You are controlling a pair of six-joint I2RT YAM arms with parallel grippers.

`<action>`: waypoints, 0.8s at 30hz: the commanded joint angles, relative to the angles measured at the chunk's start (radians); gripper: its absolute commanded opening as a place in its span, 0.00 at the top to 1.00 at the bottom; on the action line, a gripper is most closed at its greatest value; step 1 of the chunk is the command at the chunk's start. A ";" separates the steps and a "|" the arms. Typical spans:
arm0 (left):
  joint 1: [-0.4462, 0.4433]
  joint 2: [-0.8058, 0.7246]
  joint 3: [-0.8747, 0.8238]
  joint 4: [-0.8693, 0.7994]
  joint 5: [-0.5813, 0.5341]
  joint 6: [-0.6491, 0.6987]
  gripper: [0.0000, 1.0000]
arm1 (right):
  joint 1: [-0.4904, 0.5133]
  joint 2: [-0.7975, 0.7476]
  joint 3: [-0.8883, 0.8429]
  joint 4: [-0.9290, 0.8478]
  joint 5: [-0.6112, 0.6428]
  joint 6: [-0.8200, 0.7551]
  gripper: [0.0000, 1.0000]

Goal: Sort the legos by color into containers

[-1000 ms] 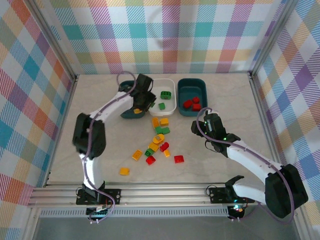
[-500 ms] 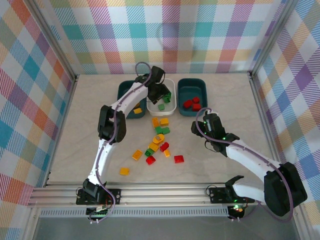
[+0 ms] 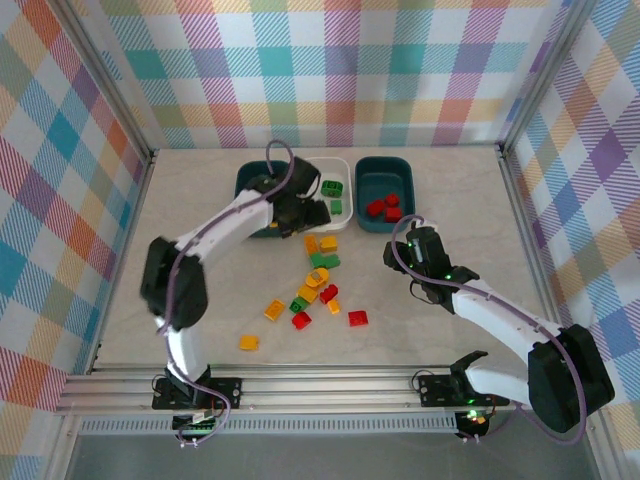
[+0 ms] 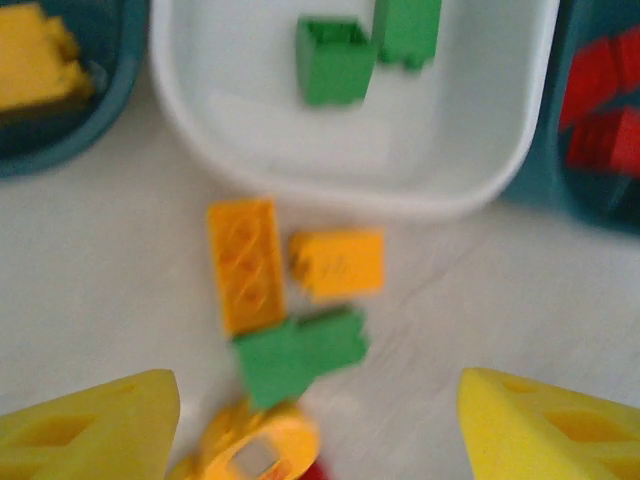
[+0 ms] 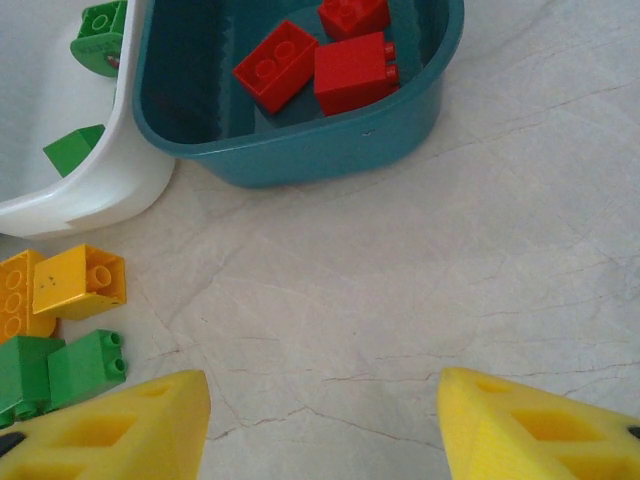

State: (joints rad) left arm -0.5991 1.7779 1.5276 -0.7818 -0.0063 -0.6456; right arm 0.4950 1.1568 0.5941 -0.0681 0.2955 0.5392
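Observation:
My left gripper point(image 3: 311, 214) hangs open over the near-left edge of the white tub point(image 3: 342, 222), with nothing between its fingers point(image 4: 90, 425). In the left wrist view the white tub point(image 4: 250, 165) holds two green bricks point(image 4: 333, 62). Below it lie two orange bricks point(image 4: 244, 263), two green bricks point(image 4: 300, 353) and a rounded orange piece point(image 4: 255, 450). The left teal tub point(image 4: 60, 140) holds a yellow brick point(image 4: 35, 65). My right gripper point(image 3: 412, 236) is open over bare table, near the right teal tub point(image 5: 330, 145) with its red bricks point(image 5: 352, 72).
Loose red, green and yellow bricks point(image 3: 318, 277) run from the white tub toward the near edge, the farthest a yellow one point(image 3: 249, 342). Checked walls close in the table on three sides. Bare table point(image 3: 450, 200) lies right of the right teal tub.
The left arm swung from the left teal tub across the white tub, then drew back to that tub's near-left edge. The right arm has stayed put.

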 commanded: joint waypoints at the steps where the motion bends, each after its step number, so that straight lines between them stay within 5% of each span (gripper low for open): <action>1: -0.031 -0.112 -0.254 -0.031 -0.129 0.114 0.27 | 0.006 0.005 -0.003 0.019 -0.005 0.010 0.38; 12: -0.231 -0.223 -0.515 -0.152 -0.359 0.133 0.28 | 0.005 0.004 -0.002 0.017 -0.010 0.008 0.38; 24: -0.272 -0.206 -0.573 -0.073 -0.229 0.199 0.31 | 0.005 0.004 -0.002 0.016 -0.010 0.009 0.38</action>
State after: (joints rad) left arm -0.8608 1.5890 0.9775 -0.8604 -0.2775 -0.4736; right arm 0.4950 1.1572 0.5941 -0.0681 0.2909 0.5392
